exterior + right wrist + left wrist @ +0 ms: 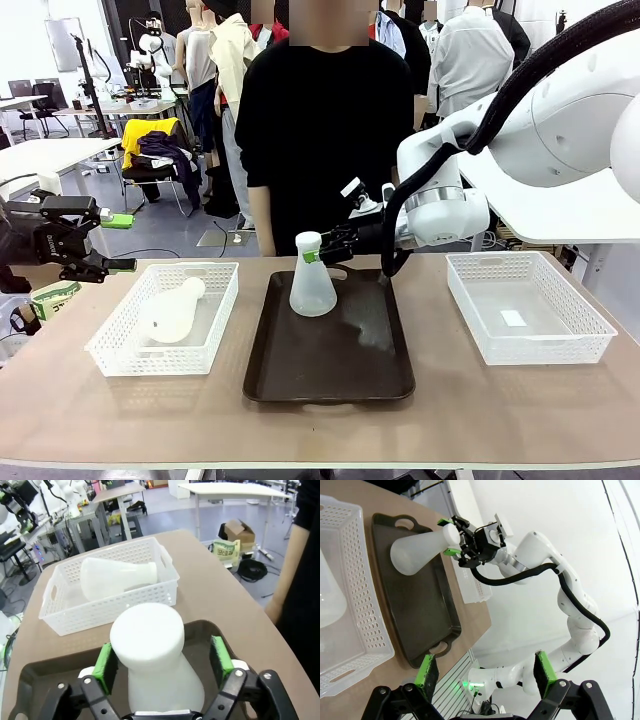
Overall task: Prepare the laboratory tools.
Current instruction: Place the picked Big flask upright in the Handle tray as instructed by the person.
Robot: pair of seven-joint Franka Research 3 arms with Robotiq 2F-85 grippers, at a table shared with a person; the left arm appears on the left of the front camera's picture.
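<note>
One frosted-white flask (312,285) stands upright on the dark tray (330,370), toward its far end. My right gripper (318,256) is open around the flask's neck (147,635), and its green pads (220,655) stand a little off the neck on both sides. A second flask (172,312) lies on its side in the left white basket (150,358), also seen as the flask (117,577) in that basket (100,617). My left gripper (118,243) hangs open and empty above the table's left end, its fingers (427,672) far apart.
An empty white basket (540,350) sits at the table's right. A person in black stands at the far edge behind the tray. The near strip of the table in front of the tray and baskets is bare.
</note>
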